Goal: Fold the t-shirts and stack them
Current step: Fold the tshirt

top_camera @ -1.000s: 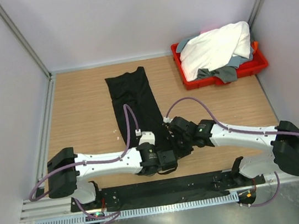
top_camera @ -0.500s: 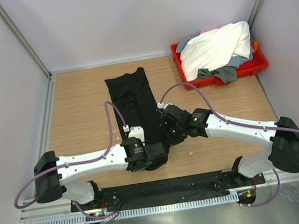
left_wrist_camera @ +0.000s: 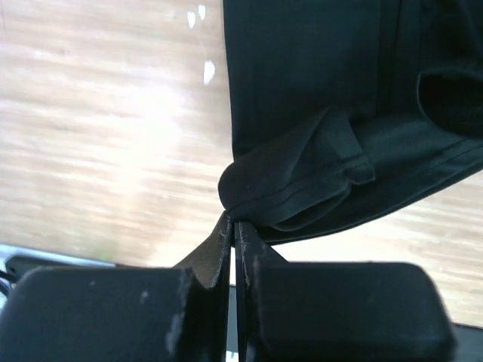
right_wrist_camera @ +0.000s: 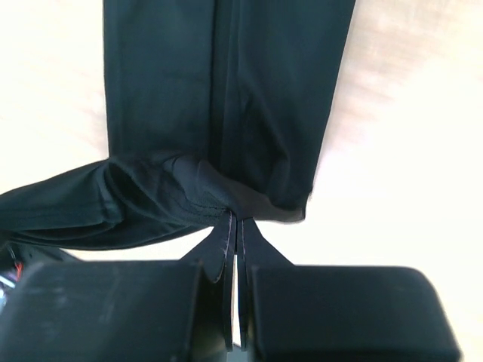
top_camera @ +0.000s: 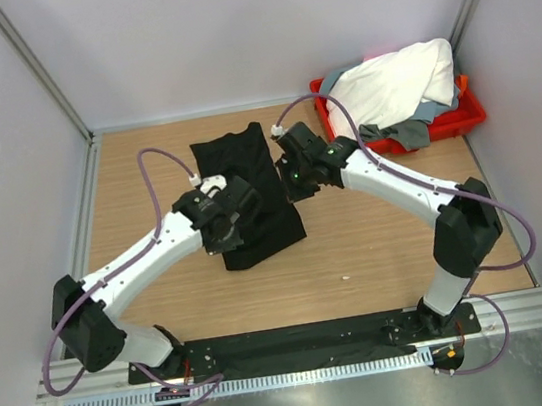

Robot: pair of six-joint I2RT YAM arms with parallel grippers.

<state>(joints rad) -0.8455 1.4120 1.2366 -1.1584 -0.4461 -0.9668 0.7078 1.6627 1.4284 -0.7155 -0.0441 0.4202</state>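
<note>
The black t-shirt [top_camera: 249,191] lies as a long narrow strip on the wooden table, its near end doubled over onto its middle. My left gripper [top_camera: 234,217] is shut on the shirt's near left corner [left_wrist_camera: 249,192]. My right gripper [top_camera: 289,182] is shut on the near right corner [right_wrist_camera: 219,192]. Both hold the hem above the lower layer of the shirt. The white t-shirt [top_camera: 391,85] and the grey t-shirt [top_camera: 395,133] lie bunched in the red tray [top_camera: 461,121] at the back right.
Grey walls and metal rails close in the table on the left, back and right. A small white speck [top_camera: 345,276] lies on the wood near the front. Purple cables loop over both arms.
Both grippers have moved from the near edge toward the back, carrying the black shirt's near end up and over its middle. The strip now reaches less far toward me.
</note>
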